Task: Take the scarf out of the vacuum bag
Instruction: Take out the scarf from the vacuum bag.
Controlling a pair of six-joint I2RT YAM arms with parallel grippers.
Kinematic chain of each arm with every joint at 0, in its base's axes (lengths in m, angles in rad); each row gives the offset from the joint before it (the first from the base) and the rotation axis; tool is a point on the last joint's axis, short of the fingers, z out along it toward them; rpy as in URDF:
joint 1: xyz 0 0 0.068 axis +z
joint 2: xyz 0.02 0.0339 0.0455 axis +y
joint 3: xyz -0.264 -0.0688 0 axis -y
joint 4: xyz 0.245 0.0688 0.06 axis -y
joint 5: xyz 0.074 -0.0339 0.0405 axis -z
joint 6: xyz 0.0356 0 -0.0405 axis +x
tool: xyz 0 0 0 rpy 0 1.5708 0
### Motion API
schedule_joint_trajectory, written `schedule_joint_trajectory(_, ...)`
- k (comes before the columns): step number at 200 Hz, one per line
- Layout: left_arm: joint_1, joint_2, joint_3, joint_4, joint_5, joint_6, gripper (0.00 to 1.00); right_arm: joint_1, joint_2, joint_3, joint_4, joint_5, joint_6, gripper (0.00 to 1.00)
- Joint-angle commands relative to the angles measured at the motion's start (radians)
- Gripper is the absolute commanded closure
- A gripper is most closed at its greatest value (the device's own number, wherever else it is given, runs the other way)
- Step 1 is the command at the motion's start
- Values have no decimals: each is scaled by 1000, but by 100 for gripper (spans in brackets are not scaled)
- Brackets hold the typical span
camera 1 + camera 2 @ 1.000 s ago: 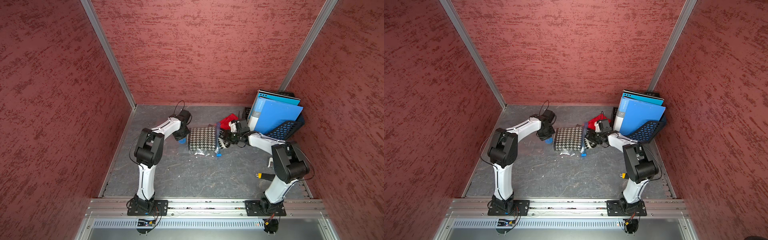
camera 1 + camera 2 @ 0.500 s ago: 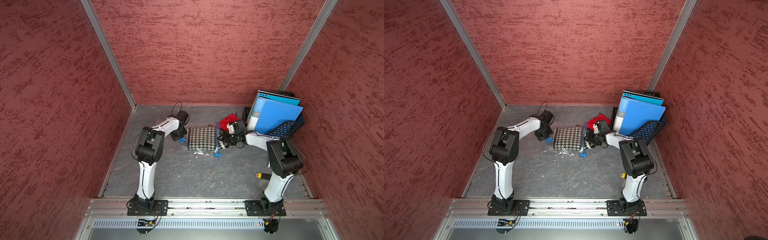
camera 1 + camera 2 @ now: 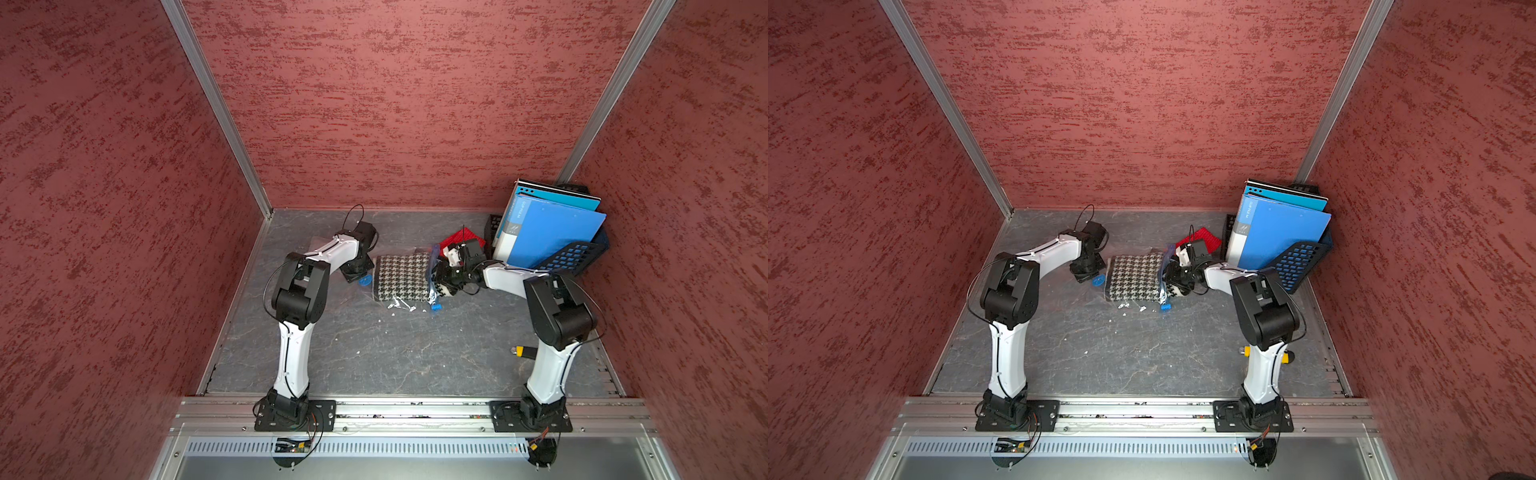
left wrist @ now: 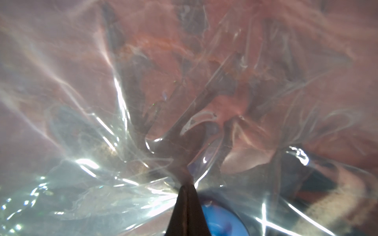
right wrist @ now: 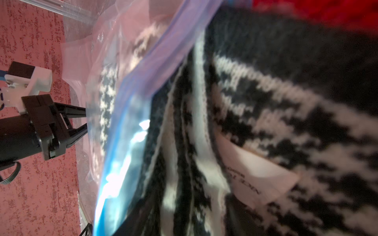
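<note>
Clear plastic of the vacuum bag (image 3: 400,306) is lying toward the table's (image 3: 374,353) far edge, midway between its sides, in both top views, with the houndstooth scarf (image 3: 401,276) mostly inside. The left gripper (image 3: 356,275) is holding the bag's closed end beside the blue valve (image 3: 365,281). The right gripper (image 3: 444,283) is sitting at the zip strip (image 3: 432,266) end, where some scarf is sticking out.

In the left wrist view the fingers (image 4: 185,208) are pressing together, pinching the film.

In the right wrist view the scarf (image 5: 266,102) is filling the frame beside the zip strip (image 5: 143,67); the right fingers are about half open.
</note>
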Motion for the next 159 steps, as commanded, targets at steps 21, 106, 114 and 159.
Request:
schedule_joint_trajectory(21,34,29,-36,-3,25,-3,100,26,61,59,51,-27,11,92)
schedule_joint_trajectory(106,124,129,71,-71,10,16,100,23,-111,-8,-159,188,-66,100)
schedule_joint_trajectory(114,134,139,79,-72,15,17,100,23,-131,-11,-187,217,-73,100)
schedule_joint_trajectory(159,156,140,70,-54,17,29,100,19,-223,-12,-349,384,-112,100)
